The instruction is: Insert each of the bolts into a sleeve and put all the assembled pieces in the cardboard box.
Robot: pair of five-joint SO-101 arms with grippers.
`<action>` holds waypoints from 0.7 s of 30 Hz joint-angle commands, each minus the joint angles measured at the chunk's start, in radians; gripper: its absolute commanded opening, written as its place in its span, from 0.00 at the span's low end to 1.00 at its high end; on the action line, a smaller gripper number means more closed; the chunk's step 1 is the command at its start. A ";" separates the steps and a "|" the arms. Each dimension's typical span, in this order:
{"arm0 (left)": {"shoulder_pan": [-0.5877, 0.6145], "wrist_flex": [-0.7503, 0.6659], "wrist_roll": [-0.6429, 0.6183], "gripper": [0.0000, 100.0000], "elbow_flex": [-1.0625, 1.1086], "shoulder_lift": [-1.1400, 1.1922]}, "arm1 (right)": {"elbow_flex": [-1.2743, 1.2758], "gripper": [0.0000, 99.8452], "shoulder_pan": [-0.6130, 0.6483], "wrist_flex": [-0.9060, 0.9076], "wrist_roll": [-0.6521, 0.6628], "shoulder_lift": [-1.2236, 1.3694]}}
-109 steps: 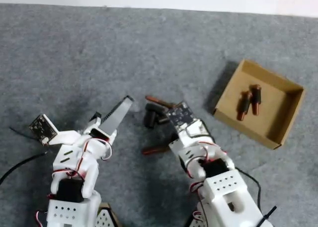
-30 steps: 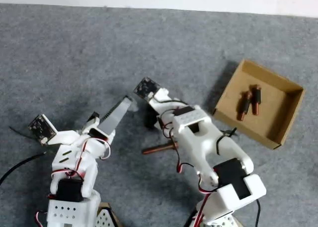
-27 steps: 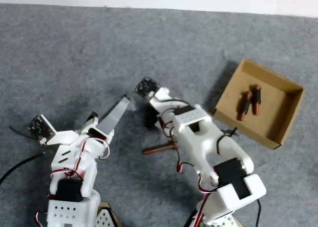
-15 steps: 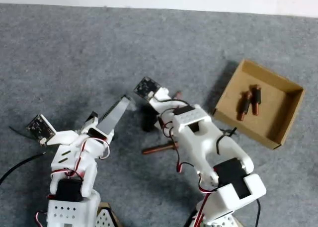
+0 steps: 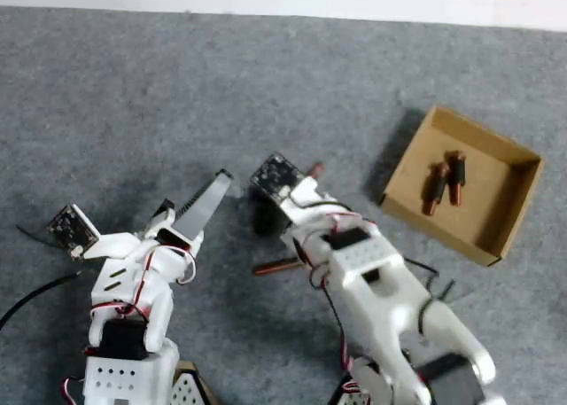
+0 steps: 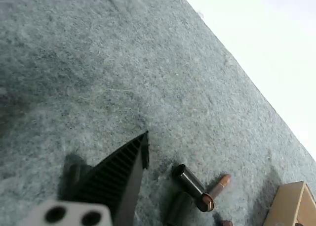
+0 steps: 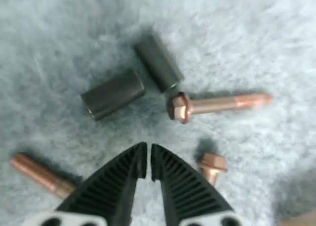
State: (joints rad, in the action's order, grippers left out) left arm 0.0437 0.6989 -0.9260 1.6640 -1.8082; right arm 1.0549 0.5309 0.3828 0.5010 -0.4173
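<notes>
Loose bolts (image 7: 217,103) and sleeves (image 7: 113,94) lie on the table under the right gripper (image 7: 148,159) — nothing is picked up.
The nearest bolt lies flat beside the two dark sleeves, its head just ahead of the gripper's jaws, which are all but closed and hold nothing. To take it cleanly, the jaws should spread, drop across the shank near the head and leave the tip free for a sleeve. The left gripper (image 5: 205,201) sits nearby — wide open. Two finished pieces (image 5: 437,185) lie in the cardboard box (image 5: 434,230), close together.
</notes>
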 commanded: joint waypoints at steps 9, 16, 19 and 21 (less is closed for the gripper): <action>0.012 -0.020 0.009 0.65 -0.004 -0.012 | 0.090 0.00 -0.002 -0.024 -0.044 -0.226; 0.012 -0.020 0.009 0.65 -0.004 -0.012 | 0.082 0.04 -0.002 -0.024 -0.129 -0.225; 0.013 -0.020 0.008 0.65 -0.005 -0.012 | 0.081 0.16 0.001 -0.022 -0.133 -0.223; 0.013 -0.020 0.008 0.65 -0.005 -0.012 | 0.042 0.21 0.005 -0.022 -0.133 -0.217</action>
State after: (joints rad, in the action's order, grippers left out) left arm 0.0437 0.6989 -0.9260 1.6640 -1.8082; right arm 1.1500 0.5309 0.3828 0.3767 -0.6153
